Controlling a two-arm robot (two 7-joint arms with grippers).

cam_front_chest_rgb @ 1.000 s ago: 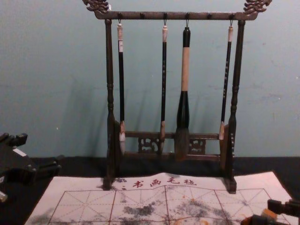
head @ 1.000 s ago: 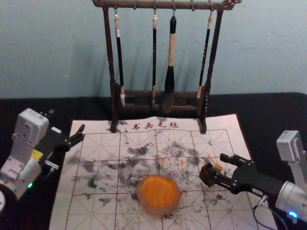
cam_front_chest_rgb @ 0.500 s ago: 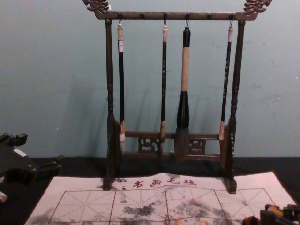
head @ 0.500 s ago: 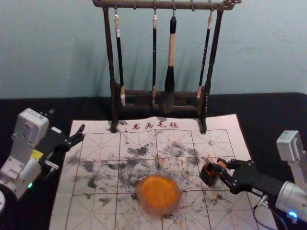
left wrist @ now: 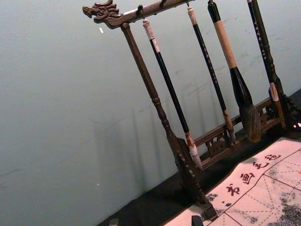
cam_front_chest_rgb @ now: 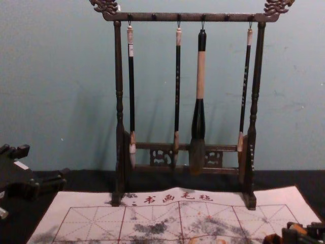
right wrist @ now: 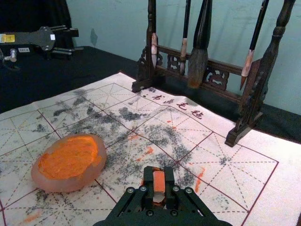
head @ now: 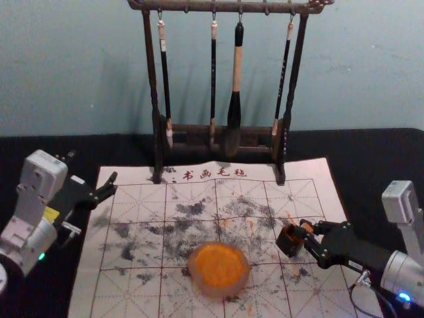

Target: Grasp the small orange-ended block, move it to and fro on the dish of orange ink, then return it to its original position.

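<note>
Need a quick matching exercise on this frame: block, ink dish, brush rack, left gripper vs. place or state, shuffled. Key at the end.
1. Orange-ended block
2. Ink dish
3. Brush rack
4. Left gripper

A. brushes hang from it
B. fingers apart, nothing between them
C. gripped by the right gripper
D. on the marked sheet, with orange ink in it

Pairs: 1-C, 2-D, 3-A, 4-B
</note>
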